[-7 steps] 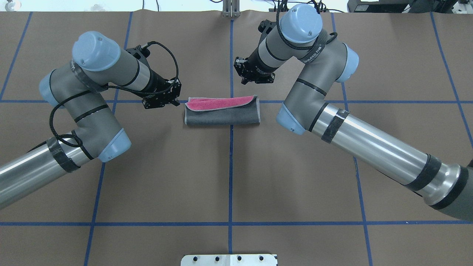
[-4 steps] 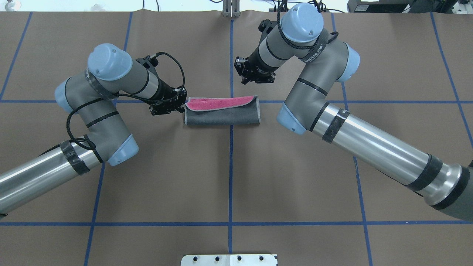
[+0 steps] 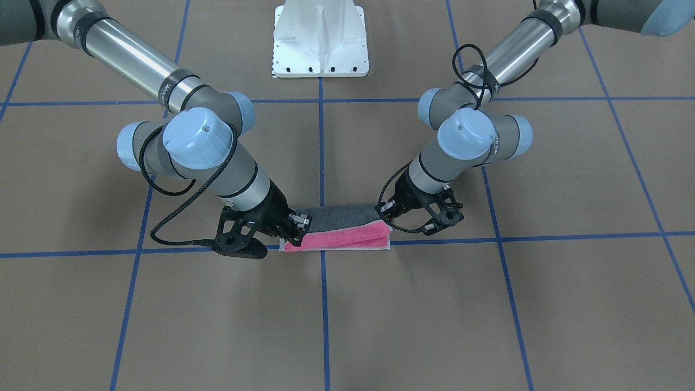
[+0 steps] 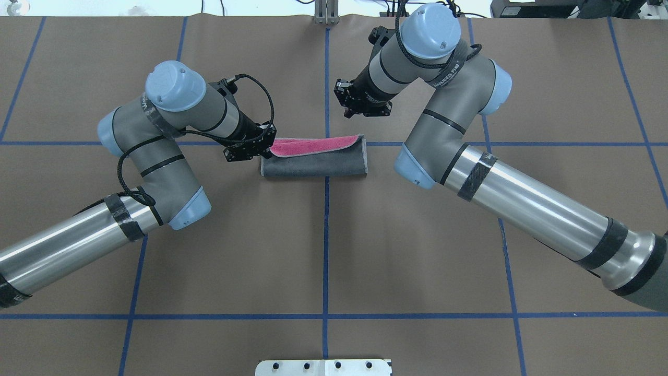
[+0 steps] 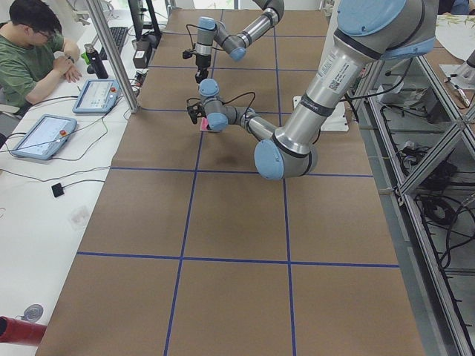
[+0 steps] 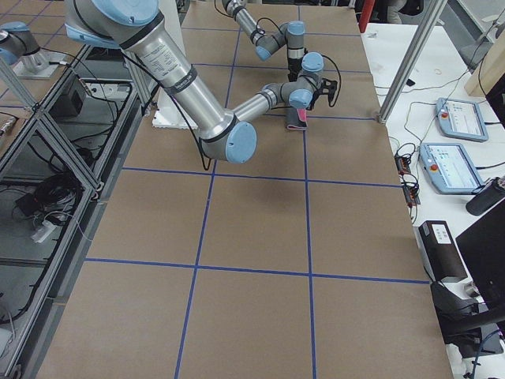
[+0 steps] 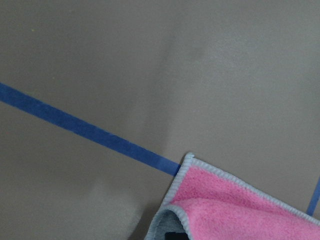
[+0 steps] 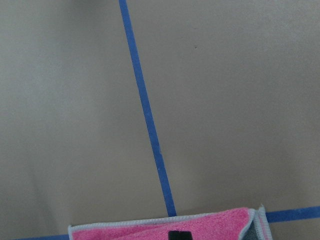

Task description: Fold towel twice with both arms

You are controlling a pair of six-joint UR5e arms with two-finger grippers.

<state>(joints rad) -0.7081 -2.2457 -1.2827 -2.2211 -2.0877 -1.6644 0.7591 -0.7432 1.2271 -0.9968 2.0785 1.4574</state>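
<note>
The towel [image 4: 313,162] lies folded once at the table's middle, dark grey face up, with a pink strip along its far edge [image 3: 339,237]. My left gripper [image 4: 266,145] is low at the towel's far left corner, and its jaws are shut. The left wrist view shows that corner [image 7: 240,210] with its top layer slightly raised. My right gripper [image 4: 360,110] hangs above the towel's far right corner, jaws shut and empty. The right wrist view shows the pink edge [image 8: 165,231] just below it. In the front-facing view the left gripper [image 3: 386,217] and right gripper [image 3: 290,228] flank the towel's ends.
Brown paper with blue tape grid lines [image 4: 326,250] covers the table. The white pedestal base [image 3: 320,38] stands at the robot's side. A metal post [image 4: 326,13] stands at the far edge. An operator [image 5: 30,52] sits with tablets beside the table.
My left arm has shifted a little right, and its gripper has come down at the towel's far left corner. The right gripper shifted only slightly. The towel has not moved.
</note>
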